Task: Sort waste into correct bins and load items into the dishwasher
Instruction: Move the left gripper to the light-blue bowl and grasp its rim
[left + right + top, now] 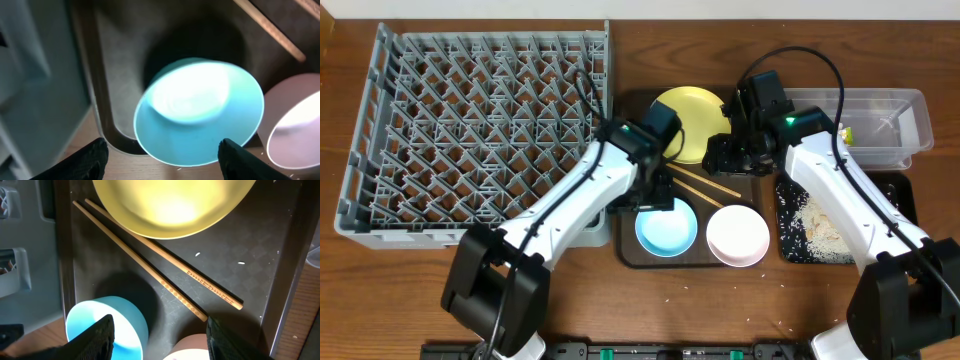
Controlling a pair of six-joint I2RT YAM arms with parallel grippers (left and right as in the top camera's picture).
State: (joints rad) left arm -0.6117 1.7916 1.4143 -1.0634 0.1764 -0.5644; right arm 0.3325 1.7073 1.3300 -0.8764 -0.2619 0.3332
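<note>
1. Seen from overhead, the grey rack [470,120] fills the upper left of the frame. A brown tray [760,195] sits at centre, just to the rack's right.
2. On the brown tray, the yellow plate [690,110] lies at the top and the chopsticks [708,184] lie slanted across the middle. The blue bowl [667,228] is at lower left and the white bowl [737,235] at lower right.
3. At upper right, a clear bin [880,120] holds the wrapper [847,133]. Below it, a black tray [910,190] holds scattered rice [815,225].
4. Your left gripper [655,195] hangs over the blue bowl's upper edge.
5. In the left wrist view, your left gripper [162,157] is open, with its fingers [95,157] at the bottom corners of the frame.
   - The blue bowl [200,115] fills the centre, its near rim between the two tips.
   - The right tip overlaps the rim in the picture, but you cannot tell whether it touches.
   - The white bowl [295,130] is at the right edge.
6. Your right gripper [730,155] is over the brown tray, between the plate and the chopsticks.
7. In the right wrist view, your right gripper [162,337] is open and holds nothing, with its fingers [225,337] low in the frame.
   - The chopsticks [160,275] run from upper left to lower right. Their lower ends lie just above the right-hand tip.
   - The plate [175,205] is at the top.
</note>
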